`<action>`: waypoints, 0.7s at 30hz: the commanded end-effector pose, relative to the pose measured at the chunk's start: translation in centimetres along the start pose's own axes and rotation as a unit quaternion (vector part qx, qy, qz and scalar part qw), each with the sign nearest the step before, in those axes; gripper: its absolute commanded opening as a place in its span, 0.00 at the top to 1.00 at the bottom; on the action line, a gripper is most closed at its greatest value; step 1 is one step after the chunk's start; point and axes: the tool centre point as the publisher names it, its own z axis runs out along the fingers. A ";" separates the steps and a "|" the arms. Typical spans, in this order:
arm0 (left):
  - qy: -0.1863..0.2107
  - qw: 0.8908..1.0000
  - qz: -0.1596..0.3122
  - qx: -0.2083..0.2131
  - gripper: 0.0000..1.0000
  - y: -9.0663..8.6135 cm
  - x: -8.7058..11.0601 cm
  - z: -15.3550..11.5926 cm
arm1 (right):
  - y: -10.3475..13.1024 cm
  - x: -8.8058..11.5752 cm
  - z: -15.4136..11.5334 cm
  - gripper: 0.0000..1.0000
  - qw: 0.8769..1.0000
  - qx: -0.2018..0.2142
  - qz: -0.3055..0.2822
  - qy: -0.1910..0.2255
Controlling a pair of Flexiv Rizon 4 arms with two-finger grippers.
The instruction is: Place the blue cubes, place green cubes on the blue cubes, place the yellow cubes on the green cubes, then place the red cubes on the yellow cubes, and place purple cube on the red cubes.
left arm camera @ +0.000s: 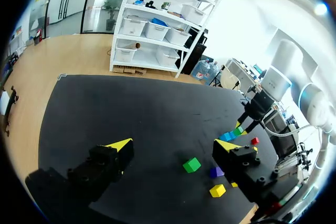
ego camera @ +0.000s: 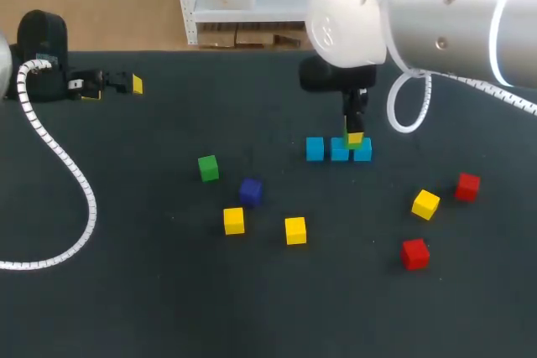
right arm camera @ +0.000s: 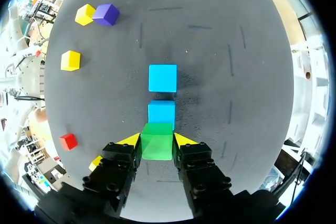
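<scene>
The right fingers (right arm camera: 185, 140) are closed on the held green cube (right arm camera: 157, 148), with one yellow tip flat against each of two opposite faces and parted only by the cube's width. The cube hangs at the right end of the row of blue cubes (ego camera: 339, 150), a little right of the middle of the worktop (ego camera: 151, 291). From the wrist, two blue cubes show ahead of the fingers. I judge the third to be hidden under the green one, though I cannot tell whether they touch. The risk is an off-centre release: a green cube overhanging an edge could tip off, or settle askew and leave a poor seat for the later layers. A finger dragging as it opens could also slide the cube, or nudge the blue row out of line. All the cubes look hard, smooth-faced, sharp-edged and light, so they should slip easily on one another, while the dark worktop looks matte and faintly grainy. Toward the near edge lie the loose green cube (ego camera: 208, 168), the purple cube (ego camera: 250, 191), the yellow cubes (ego camera: 295, 230) and the red cubes (ego camera: 414, 253), all apart. The left fingers (left arm camera: 119, 145) are spread wide and empty, by the far left corner.
</scene>
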 end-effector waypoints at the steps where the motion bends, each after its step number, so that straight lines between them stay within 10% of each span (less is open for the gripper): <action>1: 0.000 1.000 0.000 0.000 0.00 0.0 0.0 0.0 | 0.3 0.3 0.1 1.00 1.000 0.003 0.001 -0.003; 21: 0.000 1.000 0.000 0.000 0.00 0.0 0.0 0.0 | 0.3 0.0 0.3 1.00 1.000 0.004 0.007 -0.004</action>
